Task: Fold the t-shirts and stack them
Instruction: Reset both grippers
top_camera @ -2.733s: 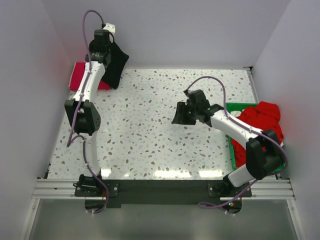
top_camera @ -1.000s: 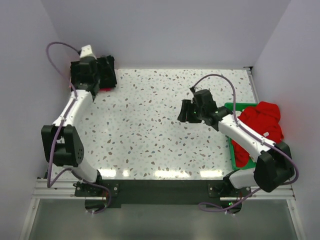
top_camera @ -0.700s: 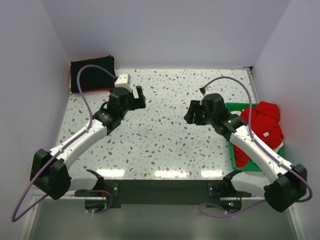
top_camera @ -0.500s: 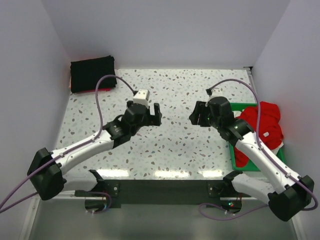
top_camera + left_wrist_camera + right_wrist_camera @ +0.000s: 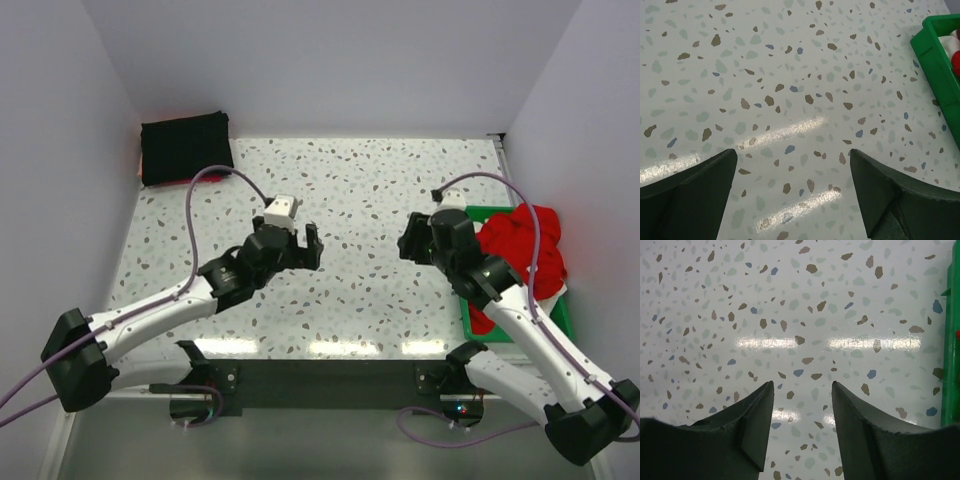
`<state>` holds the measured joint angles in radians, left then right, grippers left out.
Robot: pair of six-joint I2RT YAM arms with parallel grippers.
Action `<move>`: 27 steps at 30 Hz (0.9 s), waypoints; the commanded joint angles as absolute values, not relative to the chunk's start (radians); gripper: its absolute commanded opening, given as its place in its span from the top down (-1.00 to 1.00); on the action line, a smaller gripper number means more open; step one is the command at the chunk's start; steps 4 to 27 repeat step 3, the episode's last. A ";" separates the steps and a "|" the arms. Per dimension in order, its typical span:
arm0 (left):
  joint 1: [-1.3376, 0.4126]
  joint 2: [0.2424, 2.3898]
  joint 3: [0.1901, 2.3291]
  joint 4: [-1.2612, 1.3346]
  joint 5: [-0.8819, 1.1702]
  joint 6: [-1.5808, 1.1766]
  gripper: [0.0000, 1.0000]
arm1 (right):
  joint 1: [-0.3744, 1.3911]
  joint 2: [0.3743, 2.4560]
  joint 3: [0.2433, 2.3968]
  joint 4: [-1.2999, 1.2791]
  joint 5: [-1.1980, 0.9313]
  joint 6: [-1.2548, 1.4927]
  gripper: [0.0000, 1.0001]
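Red t-shirts [image 5: 512, 235] cover green tray [image 5: 932, 47]; right arm [image 5: 520, 310] overlaps both.

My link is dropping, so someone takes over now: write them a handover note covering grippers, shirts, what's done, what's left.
Left gripper: open, empty, above the speckled table.
Right gripper: open, empty, beside the green plastic tray.
Done: black cloth t-shirt, folded, far-left corner.
Left: bright red cloth t-shirt, crumpled in the tray, unfolded; fold it, stack on the black one.

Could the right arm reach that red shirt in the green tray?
Probably yes: the red shirt lies uncovered in the green tray just beside the right arm, whose fingers stand apart and empty.
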<state>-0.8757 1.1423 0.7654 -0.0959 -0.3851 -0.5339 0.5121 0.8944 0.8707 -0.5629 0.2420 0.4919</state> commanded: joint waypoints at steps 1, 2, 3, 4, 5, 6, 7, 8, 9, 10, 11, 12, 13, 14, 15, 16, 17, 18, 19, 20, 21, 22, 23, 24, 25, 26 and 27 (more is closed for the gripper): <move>-0.876 1.132 0.830 -0.092 -0.371 -0.502 -1.00 | 0.517 0.873 0.890 -0.584 0.298 0.503 -0.07; -0.876 1.132 0.845 -0.097 -0.364 -0.496 -1.00 | 0.515 0.868 0.893 -0.586 0.295 0.505 -0.07; -0.876 1.131 0.851 -0.103 -0.359 -0.491 -1.00 | 0.515 0.864 0.894 -0.586 0.298 0.509 -0.08; -0.876 1.131 0.851 -0.103 -0.359 -0.491 -1.00 | 0.515 0.864 0.894 -0.586 0.298 0.509 -0.08; -0.876 1.131 0.851 -0.103 -0.359 -0.491 -1.00 | 0.515 0.864 0.894 -0.586 0.298 0.509 -0.08; -0.876 1.131 0.851 -0.103 -0.359 -0.491 -1.00 | 0.515 0.864 0.894 -0.586 0.298 0.509 -0.08; -0.876 1.131 0.851 -0.103 -0.359 -0.491 -1.00 | 0.515 0.864 0.894 -0.586 0.298 0.509 -0.08; -0.876 1.131 0.851 -0.103 -0.359 -0.491 -1.00 | 0.515 0.864 0.894 -0.586 0.298 0.509 -0.08; -0.876 1.131 0.851 -0.103 -0.359 -0.491 -1.00 | 0.515 0.864 0.894 -0.586 0.298 0.509 -0.08; -0.876 1.131 0.851 -0.103 -0.359 -0.491 -1.00 | 0.515 0.864 0.894 -0.586 0.298 0.509 -0.08; -0.876 1.131 0.851 -0.103 -0.359 -0.491 -1.00 | 0.515 0.864 0.894 -0.586 0.298 0.509 -0.08; -0.876 1.131 0.851 -0.103 -0.359 -0.491 -1.00 | 0.515 0.864 0.894 -0.586 0.298 0.509 -0.08; -0.876 1.131 0.851 -0.103 -0.359 -0.491 -1.00 | 0.515 0.864 0.894 -0.586 0.298 0.509 -0.08; -0.876 1.131 0.851 -0.103 -0.359 -0.491 -1.00 | 0.515 0.864 0.894 -0.586 0.298 0.509 -0.08; -0.876 1.131 0.851 -0.103 -0.359 -0.491 -1.00 | 0.515 0.864 0.894 -0.586 0.298 0.509 -0.08; -0.876 1.131 0.851 -0.103 -0.359 -0.491 -1.00 | 0.515 0.864 0.894 -0.586 0.298 0.509 -0.08; -0.876 1.131 0.851 -0.103 -0.359 -0.491 -1.00 | 0.515 0.864 0.894 -0.586 0.298 0.509 -0.08; -0.876 1.131 0.851 -0.103 -0.359 -0.491 -1.00 | 0.515 0.864 0.894 -0.586 0.298 0.509 -0.08; -0.876 1.131 0.851 -0.103 -0.359 -0.491 -1.00 | 0.515 0.864 0.894 -0.586 0.298 0.509 -0.08; -0.876 1.131 0.851 -0.103 -0.359 -0.491 -1.00 | 0.515 0.864 0.894 -0.586 0.298 0.509 -0.08; -0.876 1.131 0.851 -0.103 -0.359 -0.491 -1.00 | 0.515 0.864 0.894 -0.586 0.298 0.509 -0.08; -0.876 1.131 0.851 -0.103 -0.359 -0.491 -1.00 | 0.515 0.864 0.894 -0.586 0.298 0.509 -0.08; -0.876 1.131 0.851 -0.103 -0.359 -0.491 -1.00 | 0.515 0.864 0.894 -0.586 0.298 0.509 -0.08; -0.876 1.131 0.851 -0.103 -0.359 -0.491 -1.00 | 0.515 0.864 0.894 -0.586 0.298 0.509 -0.08; -0.876 1.131 0.851 -0.103 -0.359 -0.491 -1.00 | 0.515 0.864 0.894 -0.586 0.298 0.509 -0.08; -0.876 1.131 0.851 -0.103 -0.359 -0.491 -1.00 | 0.515 0.864 0.894 -0.586 0.298 0.509 -0.08; -0.876 1.131 0.851 -0.103 -0.359 -0.491 -1.00 | 0.515 0.864 0.894 -0.586 0.298 0.509 -0.08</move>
